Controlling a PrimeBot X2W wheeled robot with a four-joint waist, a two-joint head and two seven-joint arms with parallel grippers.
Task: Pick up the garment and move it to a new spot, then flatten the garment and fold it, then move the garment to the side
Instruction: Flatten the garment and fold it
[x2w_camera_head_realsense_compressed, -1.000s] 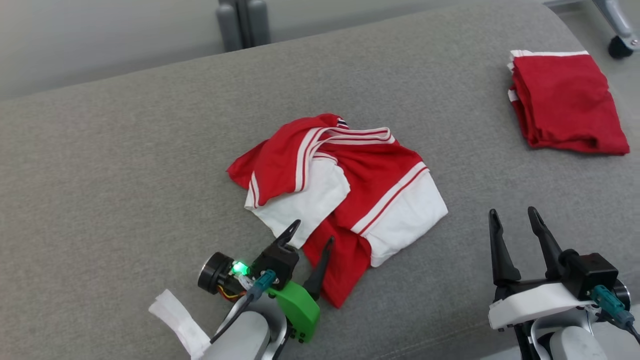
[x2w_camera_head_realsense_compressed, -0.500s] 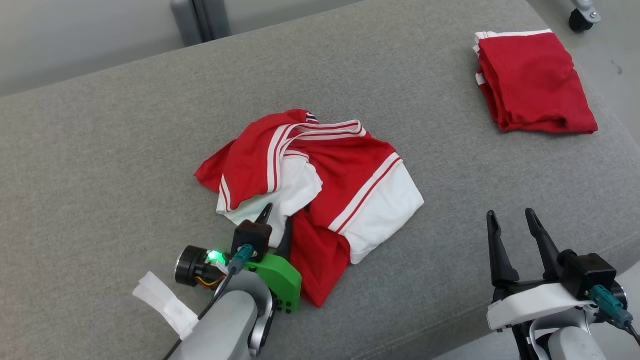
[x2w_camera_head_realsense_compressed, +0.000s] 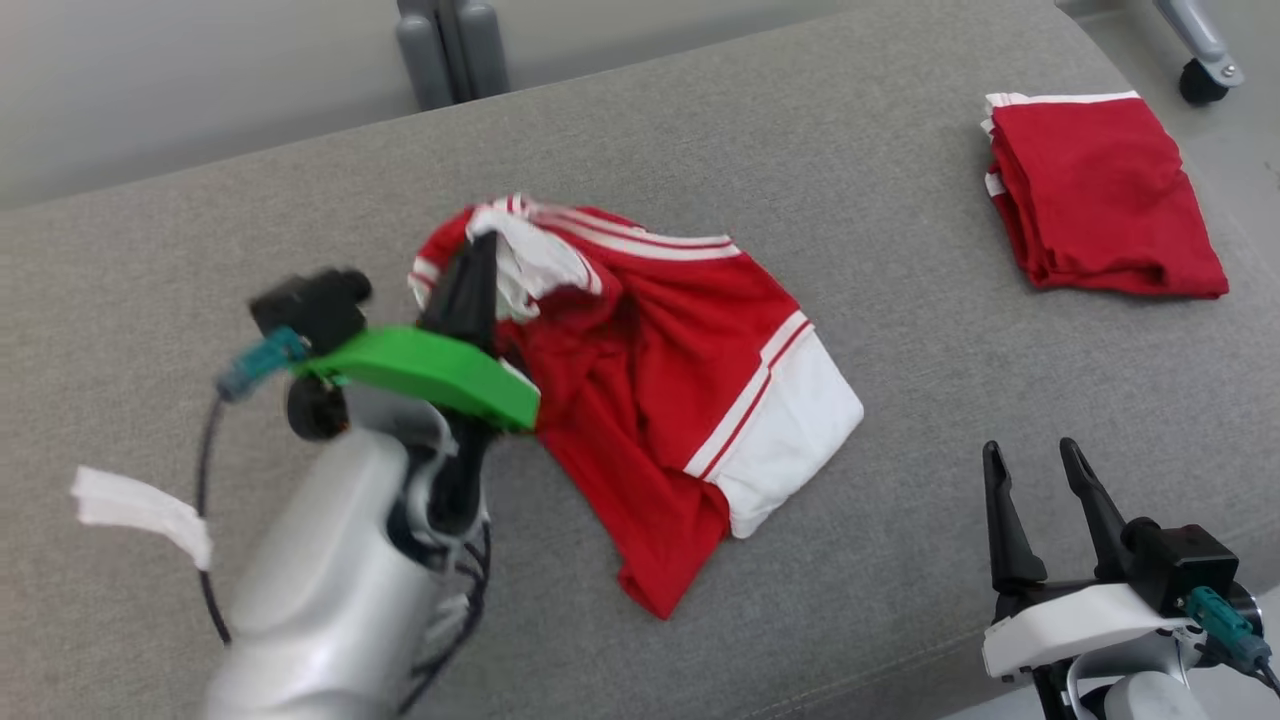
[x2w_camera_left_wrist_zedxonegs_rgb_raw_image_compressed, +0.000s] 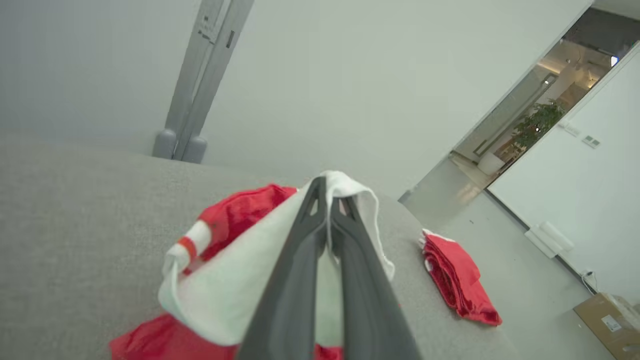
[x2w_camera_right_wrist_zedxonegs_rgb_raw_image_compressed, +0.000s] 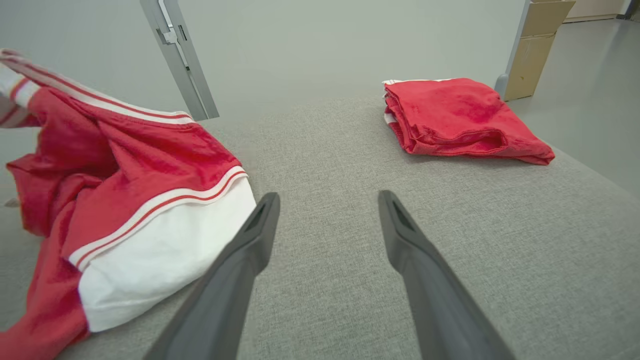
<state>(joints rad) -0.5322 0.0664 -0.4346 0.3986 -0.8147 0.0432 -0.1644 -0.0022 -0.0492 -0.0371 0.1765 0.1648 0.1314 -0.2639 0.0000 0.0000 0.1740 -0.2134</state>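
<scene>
The garment (x2w_camera_head_realsense_compressed: 690, 370) is red with white panels and stripes, and lies crumpled in the middle of the grey cushioned surface (x2w_camera_head_realsense_compressed: 900, 300). My left gripper (x2w_camera_head_realsense_compressed: 478, 262) is shut on a white part of the garment (x2w_camera_left_wrist_zedxonegs_rgb_raw_image_compressed: 240, 280) and holds that edge lifted above the surface, while the rest drapes down to the right. In the right wrist view the garment (x2w_camera_right_wrist_zedxonegs_rgb_raw_image_compressed: 125, 200) spreads at the left, just beside my fingers. My right gripper (x2w_camera_head_realsense_compressed: 1030, 455) stands open at the lower right, above bare cushion, with nothing between its fingers (x2w_camera_right_wrist_zedxonegs_rgb_raw_image_compressed: 250, 240).
A folded red garment (x2w_camera_head_realsense_compressed: 1100, 200) lies at the far right of the cushion, also visible as a red stack (x2w_camera_right_wrist_zedxonegs_rgb_raw_image_compressed: 460, 120). A grey post (x2w_camera_head_realsense_compressed: 450, 50) stands behind the far edge. A caster wheel (x2w_camera_head_realsense_compressed: 1200, 80) and a cardboard box (x2w_camera_right_wrist_zedxonegs_rgb_raw_image_compressed: 540, 45) stand beyond the right end.
My left gripper has closed on the garment's white near edge and lifted it up and back, unfolding the heap. The head camera has shifted. The right gripper has stayed open in place.
</scene>
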